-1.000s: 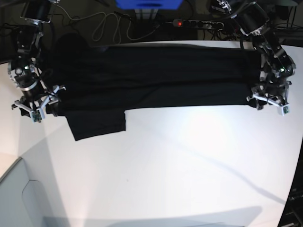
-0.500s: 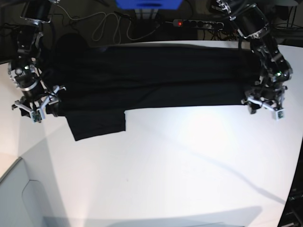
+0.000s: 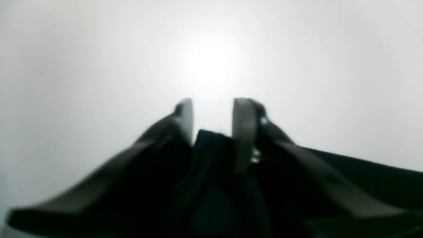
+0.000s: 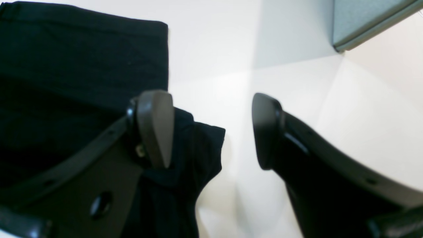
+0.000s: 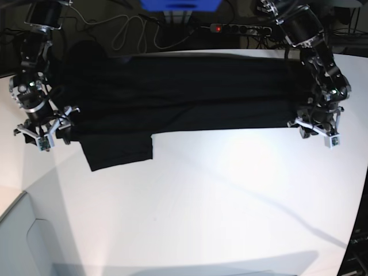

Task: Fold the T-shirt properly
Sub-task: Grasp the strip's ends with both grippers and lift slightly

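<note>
The black T-shirt (image 5: 190, 92) lies plain side up as a long band across the far part of the white table (image 5: 218, 201), with one sleeve (image 5: 118, 150) sticking out toward the front at its left end. My left gripper (image 5: 315, 132) is at the band's right front corner. In the left wrist view the gripper (image 3: 213, 105) is closing on a fold of the black cloth (image 3: 211, 145). My right gripper (image 5: 41, 137) is at the band's left end. In the right wrist view it (image 4: 211, 129) is open, with the cloth (image 4: 82, 56) beside one finger (image 4: 155, 129).
A power strip with a red light (image 5: 241, 29), cables (image 5: 132, 31) and a blue object (image 5: 180, 4) lie behind the table. A grey panel (image 5: 17, 230) stands at the table's front left corner and also shows in the right wrist view (image 4: 363, 19).
My left gripper has moved inward along the shirt's front edge, and the shirt's right end has stayed in place. The right arm has hardly moved.
</note>
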